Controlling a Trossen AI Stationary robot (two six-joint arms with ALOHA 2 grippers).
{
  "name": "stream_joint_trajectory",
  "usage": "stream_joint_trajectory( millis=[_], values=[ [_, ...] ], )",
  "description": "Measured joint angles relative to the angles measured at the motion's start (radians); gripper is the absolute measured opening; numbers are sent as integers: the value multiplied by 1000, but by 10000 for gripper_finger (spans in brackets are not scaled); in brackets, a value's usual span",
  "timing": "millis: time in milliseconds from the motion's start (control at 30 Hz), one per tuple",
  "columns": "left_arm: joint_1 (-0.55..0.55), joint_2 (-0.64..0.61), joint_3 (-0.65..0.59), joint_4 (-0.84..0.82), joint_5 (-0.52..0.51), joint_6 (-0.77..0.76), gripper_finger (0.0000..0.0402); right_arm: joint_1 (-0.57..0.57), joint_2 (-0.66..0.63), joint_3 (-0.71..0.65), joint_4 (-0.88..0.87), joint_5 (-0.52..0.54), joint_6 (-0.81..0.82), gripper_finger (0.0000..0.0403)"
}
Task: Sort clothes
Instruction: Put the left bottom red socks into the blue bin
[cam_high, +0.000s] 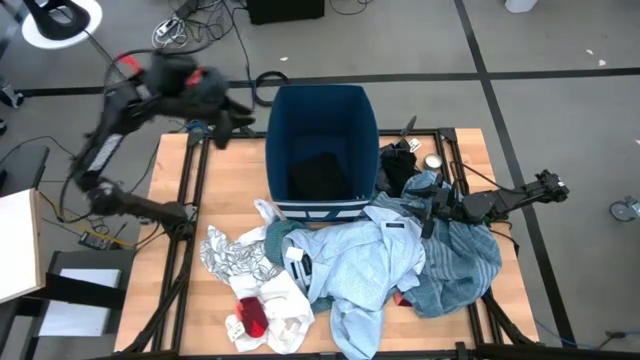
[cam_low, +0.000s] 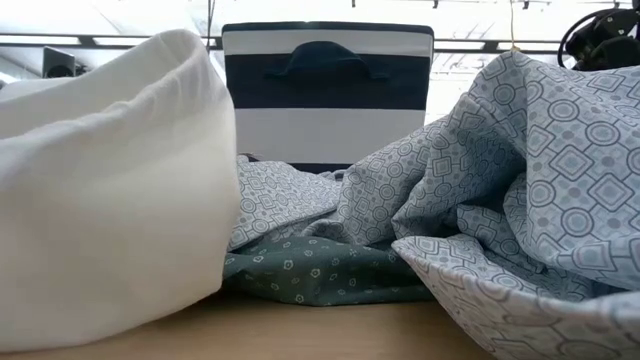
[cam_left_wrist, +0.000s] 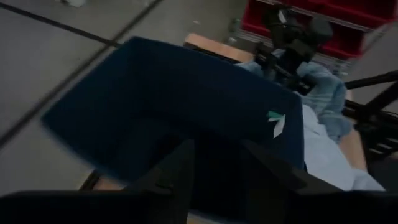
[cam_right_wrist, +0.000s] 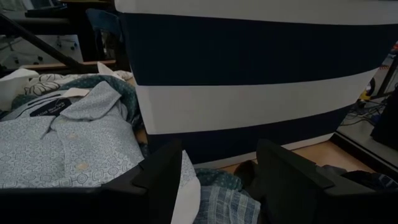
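Note:
The clothes lie heaped on the table's near half: a light blue shirt (cam_high: 360, 265), a teal striped cloth (cam_high: 462, 262), a black-printed white piece (cam_high: 232, 255), a white one with a small red item (cam_high: 255, 318) and a green cloth (cam_low: 320, 275). A black garment (cam_high: 320, 175) lies inside the dark blue bin (cam_high: 322, 105). My left gripper (cam_left_wrist: 217, 180) hangs open, high beside the bin's far left corner, holding nothing. My right gripper (cam_right_wrist: 221, 180) stands open, low over the pile at the bin's right near corner, with nothing between its fingers.
Another black garment (cam_high: 400, 160) and a small round tin (cam_high: 434, 161) lie right of the bin. The bin's striped wall (cam_right_wrist: 249, 93) stands close in front of my right gripper. Bare wood shows along the table's left side (cam_high: 170, 220).

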Motion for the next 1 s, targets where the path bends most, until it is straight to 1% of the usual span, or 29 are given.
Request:
stream_joint_trajectory(
  millis=[100,200,367,467,567,733,867,1000],
  values=[
    [-7,-115,-79,-38,-43,-16,137,0,0,0,0,0,0,210],
    [-33,-248,-210,-46,-50,-66,137,0,0,0,0,0,0,210],
    [-96,-480,-496,-19,-50,-173,137,0,0,0,0,0,0,210],
    [-125,-613,-675,53,-53,-238,137,0,0,0,0,0,0,210],
    [-149,-714,-836,113,-50,-283,137,0,0,0,0,0,0,210],
    [-189,-802,-1052,206,-11,-345,137,0,0,0,0,0,0,210],
    [-232,-813,-1181,299,-9,-366,137,0,0,0,0,0,0,210],
    [-288,-809,-1291,448,-6,-414,137,0,0,0,0,0,0,210]
  ],
)
